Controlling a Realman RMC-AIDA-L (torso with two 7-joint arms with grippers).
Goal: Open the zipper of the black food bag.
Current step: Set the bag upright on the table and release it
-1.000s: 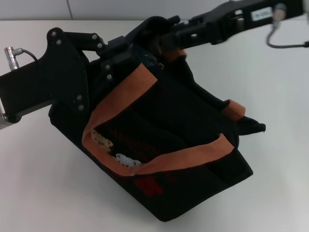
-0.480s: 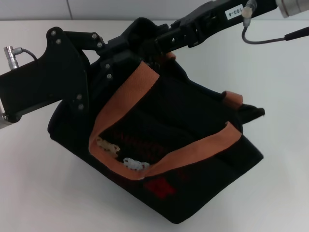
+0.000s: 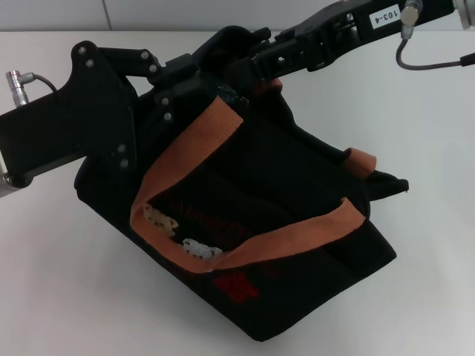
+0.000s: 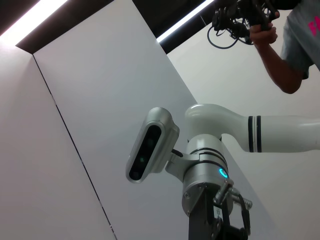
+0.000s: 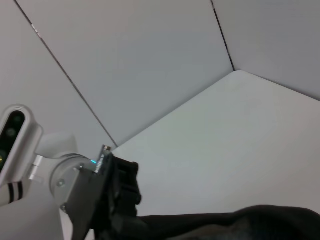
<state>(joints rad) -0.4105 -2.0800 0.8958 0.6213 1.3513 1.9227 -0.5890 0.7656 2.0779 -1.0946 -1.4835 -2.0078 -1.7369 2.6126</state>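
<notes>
The black food bag point(image 3: 252, 222) sits tilted on the white bench point(image 3: 430, 148), filling the middle of it, its front with the red mark point(image 3: 234, 285) and pale bear patches point(image 3: 197, 248) facing the bench's near edge. 2 orange-brown straps point(image 3: 297, 241) loop over its front and top. The left hand point(image 3: 174, 93) is pressed against the bag's top corner on the side toward the bench's left edge; it is clenched on the fabric. The right hand point(image 3: 252, 70) reaches in from the far right corner to the bag's top edge, where the zipper point(image 3: 230, 93) runs; its grip is hidden among black fabric, so I cannot tell its state. The silver pull tab is not discernible.
</notes>
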